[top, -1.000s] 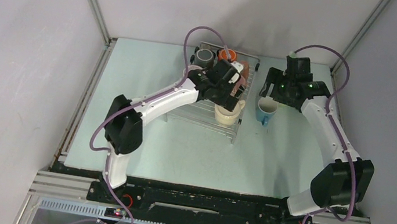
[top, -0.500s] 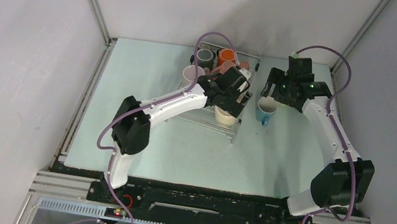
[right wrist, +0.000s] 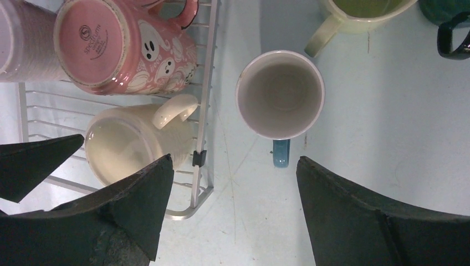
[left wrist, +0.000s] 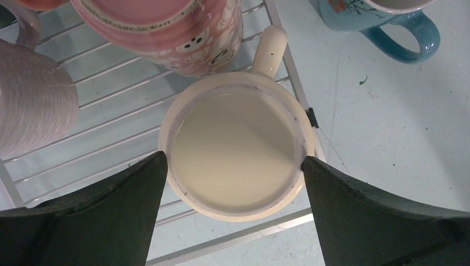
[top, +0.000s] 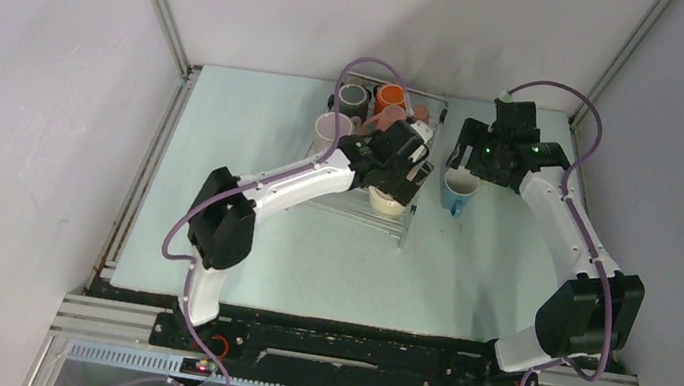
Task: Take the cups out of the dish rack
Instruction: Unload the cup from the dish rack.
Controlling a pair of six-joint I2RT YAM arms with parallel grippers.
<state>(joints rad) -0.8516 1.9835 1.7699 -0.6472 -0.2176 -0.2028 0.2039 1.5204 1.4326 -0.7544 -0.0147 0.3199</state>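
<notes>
The dish rack [top: 349, 197] stands at the back middle of the table. My left gripper [left wrist: 234, 160] is open right above a cream mug [left wrist: 235, 149] at the rack's near right corner, one finger on each side of its rim; I cannot tell whether they touch it. A speckled pink mug [left wrist: 183, 27] lies beside it, with lilac [top: 329, 129], grey [top: 352, 100] and orange [top: 391, 96] mugs further back. My right gripper [right wrist: 234, 160] is open and empty above the table, just short of a blue mug [right wrist: 280, 94] standing upright right of the rack [right wrist: 202, 111].
A pale green mug [right wrist: 360, 11] and a dark teal mug [right wrist: 449, 22] stand on the table beyond the blue mug. The rack's right rail [left wrist: 299, 88] runs between the cream mug and the blue mug [left wrist: 388, 22]. Enclosure walls stand close on both sides.
My left gripper has moved only slightly, still at the cream mug, uncovering more of the lilac mug. The right arm has barely moved.
</notes>
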